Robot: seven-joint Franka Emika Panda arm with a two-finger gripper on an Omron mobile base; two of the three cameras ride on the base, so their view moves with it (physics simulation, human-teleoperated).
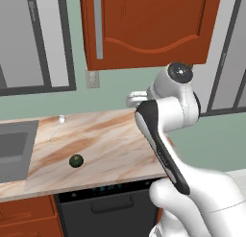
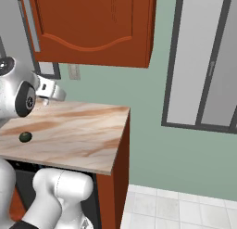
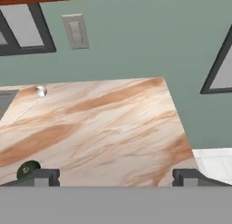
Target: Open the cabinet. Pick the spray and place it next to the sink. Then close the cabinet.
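The cabinet (image 1: pixel 149 27) door is closed above the marble counter (image 1: pixel 105 140), and the gripper (image 3: pixel 115 177) hangs over it, fingers spread wide apart

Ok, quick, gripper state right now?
Gripper: open, jaws spread wide, nothing between them, above the marble counter.

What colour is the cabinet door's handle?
Grey, on the red-brown cabinet; handle clearest in left base view.

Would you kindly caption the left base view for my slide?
Arm raised before the closed cabinet, dark green ball on the marble counter beside the sink.
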